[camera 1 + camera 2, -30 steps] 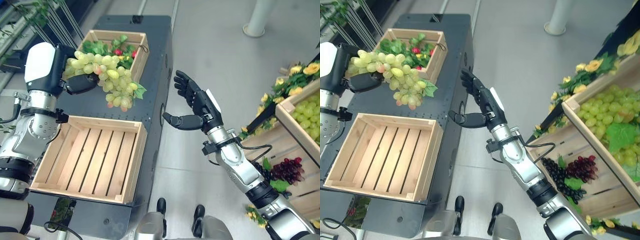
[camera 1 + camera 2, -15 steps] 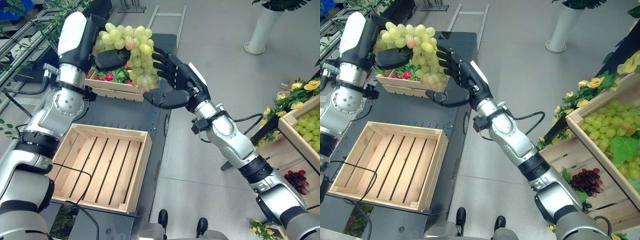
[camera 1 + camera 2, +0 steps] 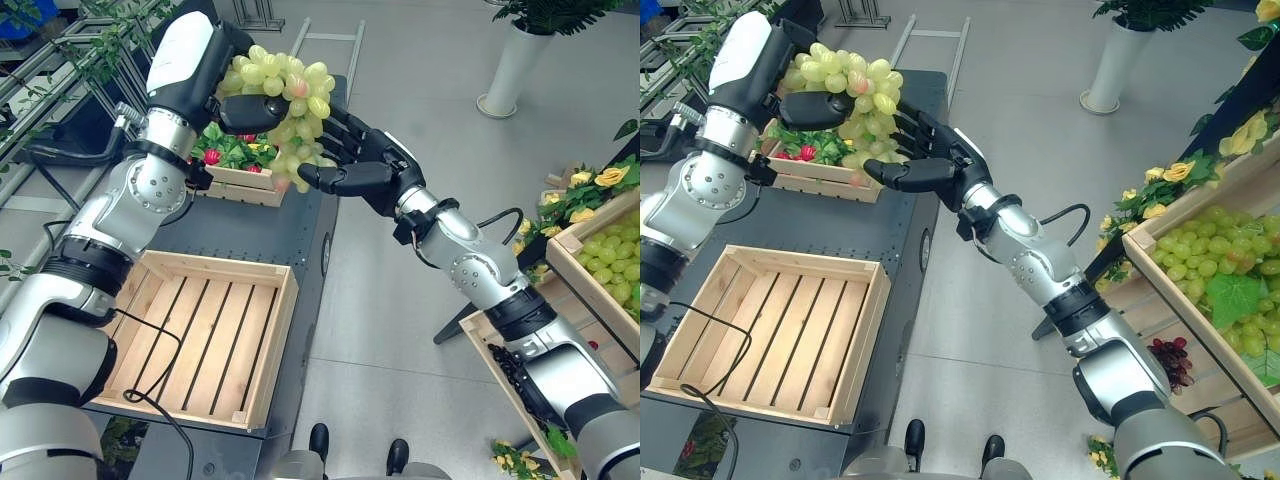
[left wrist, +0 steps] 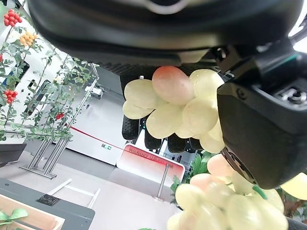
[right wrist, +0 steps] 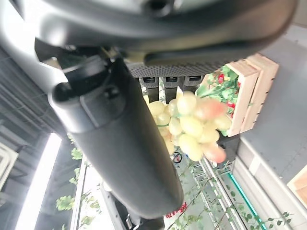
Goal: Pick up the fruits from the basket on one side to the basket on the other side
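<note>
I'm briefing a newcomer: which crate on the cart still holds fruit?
On the dark cart stand two wooden crates. The far crate, under the raised grapes, holds green leaves and red fruit; the near crate shows bare slats.

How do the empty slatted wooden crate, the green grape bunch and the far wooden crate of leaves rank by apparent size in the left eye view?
1. Empty slatted wooden crate, clearly largest.
2. and 3. Green grape bunch and far wooden crate of leaves: unsure, since the raised grapes hide part of that crate.
</note>
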Controlling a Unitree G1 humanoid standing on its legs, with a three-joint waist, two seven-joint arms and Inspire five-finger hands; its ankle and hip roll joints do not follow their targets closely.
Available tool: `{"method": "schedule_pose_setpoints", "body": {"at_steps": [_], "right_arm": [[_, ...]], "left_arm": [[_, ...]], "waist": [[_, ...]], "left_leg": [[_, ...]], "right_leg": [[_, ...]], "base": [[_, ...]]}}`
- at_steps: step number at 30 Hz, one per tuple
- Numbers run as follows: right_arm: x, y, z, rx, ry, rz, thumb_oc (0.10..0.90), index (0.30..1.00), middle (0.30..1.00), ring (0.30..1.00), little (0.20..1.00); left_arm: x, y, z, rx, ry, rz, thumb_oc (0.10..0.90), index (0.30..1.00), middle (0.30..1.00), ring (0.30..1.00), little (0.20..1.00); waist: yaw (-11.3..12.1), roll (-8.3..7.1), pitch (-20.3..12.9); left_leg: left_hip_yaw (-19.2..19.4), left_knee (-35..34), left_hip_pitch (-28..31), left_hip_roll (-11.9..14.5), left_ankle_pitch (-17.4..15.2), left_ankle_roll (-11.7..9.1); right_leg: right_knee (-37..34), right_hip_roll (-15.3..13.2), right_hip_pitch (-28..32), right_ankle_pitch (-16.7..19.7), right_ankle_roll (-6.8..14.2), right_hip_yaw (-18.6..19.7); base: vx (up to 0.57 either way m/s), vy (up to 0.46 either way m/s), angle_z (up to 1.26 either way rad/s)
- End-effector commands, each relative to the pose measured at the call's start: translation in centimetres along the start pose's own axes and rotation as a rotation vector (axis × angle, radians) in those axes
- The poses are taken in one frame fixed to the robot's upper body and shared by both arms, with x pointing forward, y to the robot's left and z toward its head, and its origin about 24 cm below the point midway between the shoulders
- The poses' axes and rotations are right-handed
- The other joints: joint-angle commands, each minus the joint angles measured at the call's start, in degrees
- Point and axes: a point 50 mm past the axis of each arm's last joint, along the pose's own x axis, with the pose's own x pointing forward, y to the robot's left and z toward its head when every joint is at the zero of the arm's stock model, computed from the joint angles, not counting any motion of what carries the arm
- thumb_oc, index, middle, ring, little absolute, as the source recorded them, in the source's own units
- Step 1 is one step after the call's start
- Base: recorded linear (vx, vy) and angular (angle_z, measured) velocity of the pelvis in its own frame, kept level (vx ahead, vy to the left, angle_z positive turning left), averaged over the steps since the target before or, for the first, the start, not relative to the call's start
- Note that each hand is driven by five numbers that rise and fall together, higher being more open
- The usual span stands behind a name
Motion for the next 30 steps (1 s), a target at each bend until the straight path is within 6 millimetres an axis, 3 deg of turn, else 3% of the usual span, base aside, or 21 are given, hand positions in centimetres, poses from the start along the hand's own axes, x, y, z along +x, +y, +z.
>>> {"method": "schedule_pose_setpoints", "body": {"at_steps": [1,13,30], "right_arm": [[1.6,0.6,2.8,0.062,-0.129,0.054,0.8,0.9,0.9,0.9,0.9],[2.9,-0.1,4.5,-0.1,-0.167,-0.068,0.8,0.9,0.9,0.9,0.9],[4.4,-0.7,4.3,-0.094,-0.124,-0.165,0.8,0.9,0.9,0.9,0.9]], "left_arm": [[3.7,3.5,2.9,-0.08,-0.089,0.171,0.4,0.3,0.3,0.3,0.3],[4.7,2.7,4.5,-0.104,-0.126,0.148,0.4,0.3,0.3,0.3,0.3],[5.6,2.1,6.3,-0.166,-0.17,0.133,0.4,0.3,0.3,0.3,0.3]], "waist": [[0.09,0.38,-14.7],[0.46,0.46,-15.03],[1.83,0.28,-15.57]], "left_leg": [[-1.09,-0.44,-0.25,-3.61,-4.69,-1.41],[-1.58,-0.44,-0.12,-3.67,-4.62,-1.28],[-2.97,-0.44,0.05,-3.88,-4.56,-1.19]], "right_leg": [[0.1,1.54,-0.59,-1.09,-1.88,0.38],[0.1,1.56,-0.31,-1.18,-2.21,0.22],[0.1,1.32,0.18,-1.32,-2.43,-0.41]], "base": [[0.0,0.0,0.0],[0.0,0.0,0.0],[0.0,0.0,0.0]]}}
